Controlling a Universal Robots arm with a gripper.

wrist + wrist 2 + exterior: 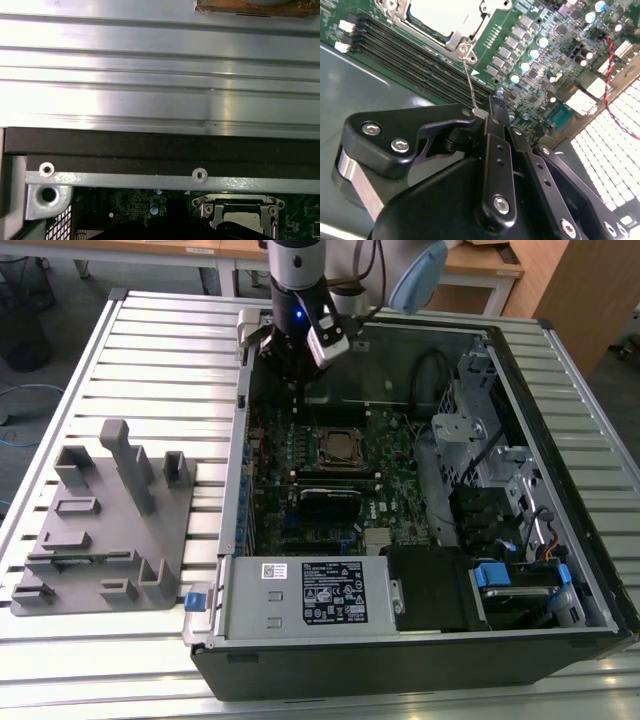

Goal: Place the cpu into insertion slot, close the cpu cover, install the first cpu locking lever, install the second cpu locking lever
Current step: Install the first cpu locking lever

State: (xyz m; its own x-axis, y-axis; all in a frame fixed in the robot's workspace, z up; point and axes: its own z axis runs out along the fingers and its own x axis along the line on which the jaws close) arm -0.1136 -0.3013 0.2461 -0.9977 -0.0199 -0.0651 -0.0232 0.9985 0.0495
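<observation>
Slatted aluminium tabletop (pixel 150 360) carried an open computer case (pixel 420 665), with a grey fixture tray (pixel 100 530) lying beside it on the exterior view's left. Inside the case, on the green motherboard (pixel 395 455), sat the insertion slot (pixel 340 447). At that range its details were hard to make out.

In the second wrist view the cpu (pixel 440 12) lay in the slot, its dull silver top showing through the window of the cpu cover (pixel 457 41). Both were cut off by the picture's edge. A thin wire locking lever (pixel 468 82) rose from the socket corner to the gripper (pixel 489 112). Its black fingers (pixel 495 145) were drawn together on the lever's end, though the contact itself was partly hidden behind them.

In the first wrist view the socket was half cut off, below the case's black rim (pixel 150 145).
</observation>
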